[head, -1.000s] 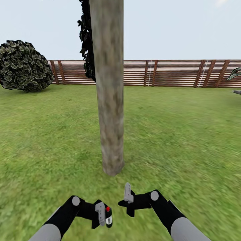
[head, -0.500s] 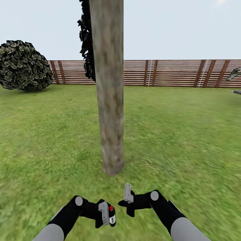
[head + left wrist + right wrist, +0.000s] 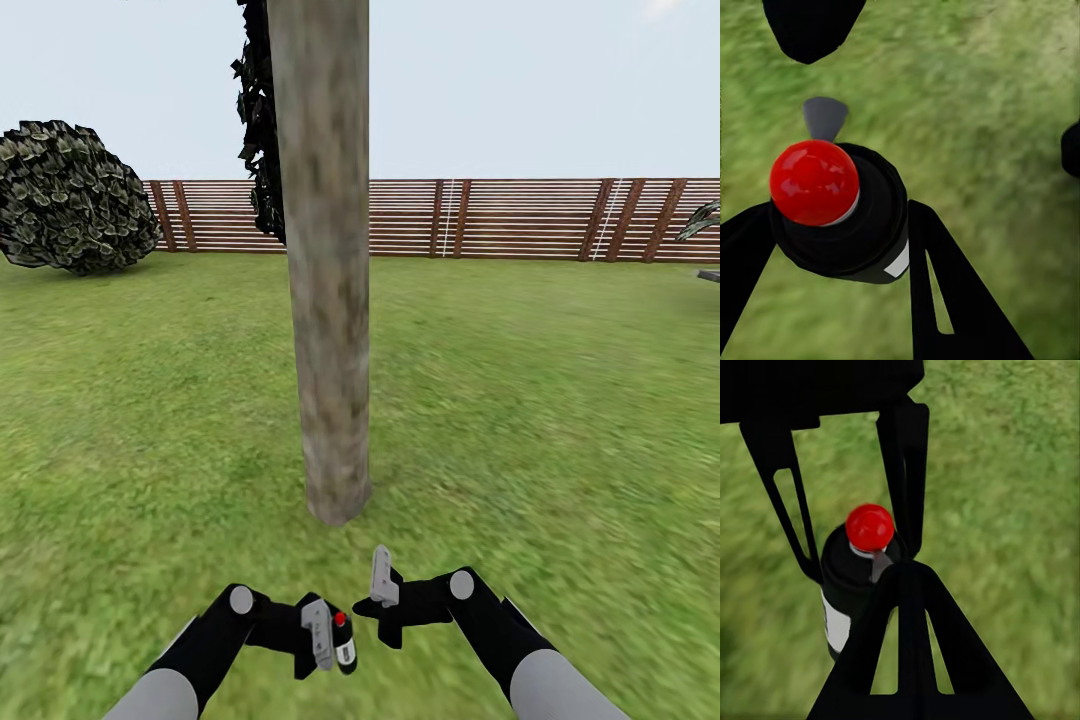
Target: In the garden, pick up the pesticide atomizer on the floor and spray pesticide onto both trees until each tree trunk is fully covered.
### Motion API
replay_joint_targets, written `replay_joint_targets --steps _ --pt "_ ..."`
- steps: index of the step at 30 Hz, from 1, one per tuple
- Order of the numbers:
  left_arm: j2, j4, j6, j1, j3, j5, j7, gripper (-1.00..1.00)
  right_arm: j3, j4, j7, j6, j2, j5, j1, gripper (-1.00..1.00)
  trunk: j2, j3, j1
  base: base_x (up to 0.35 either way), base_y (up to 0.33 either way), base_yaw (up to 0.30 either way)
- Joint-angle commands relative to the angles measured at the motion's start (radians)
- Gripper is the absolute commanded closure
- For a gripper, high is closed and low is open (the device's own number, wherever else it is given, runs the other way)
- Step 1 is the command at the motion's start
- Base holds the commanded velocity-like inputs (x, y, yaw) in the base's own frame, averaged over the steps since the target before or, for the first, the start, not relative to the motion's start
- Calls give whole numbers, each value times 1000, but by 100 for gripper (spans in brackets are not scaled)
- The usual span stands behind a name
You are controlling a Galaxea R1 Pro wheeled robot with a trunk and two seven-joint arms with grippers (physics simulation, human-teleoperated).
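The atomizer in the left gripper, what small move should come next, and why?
Probably press the atomizer's red nozzle: the bottle is held low over the grass, the trunk stands just ahead, and no whitish spray haze is visible.

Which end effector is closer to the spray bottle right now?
Left. The left end effector is clamped on the spray bottle; the right end effector hangs empty beside it, a short gap away toward the tree trunk.

A round leafy bush [image 3: 70, 197] stands beside pale sky [image 3: 520, 90].
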Motion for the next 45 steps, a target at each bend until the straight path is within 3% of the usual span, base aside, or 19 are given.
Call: replay_joint_targets --steps 1,25,37,41,43,45 --pt "-1 -1 -8 -1 1 -7 0 100 -1 -2 1 -5 0 9 0 100 0 -1 0 0 0 0" --pt "-20 -1 -12 -1 4 -6 5 100 -1 -2 1 -5 0 9 0 100 0 -1 0 0 0 0" --pt "-16 2 -16 1 4 -6 47 100 -1 -2 1 -5 0 9 0 100 0 -1 0 0 0 0" --pt "6 10 -21 2 3 -8 46 100 -1 -2 1 -5 -1 9 0 100 0 -1 0 0 0 0" --pt "39 12 -20 2 3 -9 46 100 -1 -2 1 -5 -1 10 0 100 0 -1 0 0 0 0" --pt "88 14 -18 2 3 -9 46 100 -2 -2 1 -5 -2 11 0 100 0 -1 0 0 0 0"
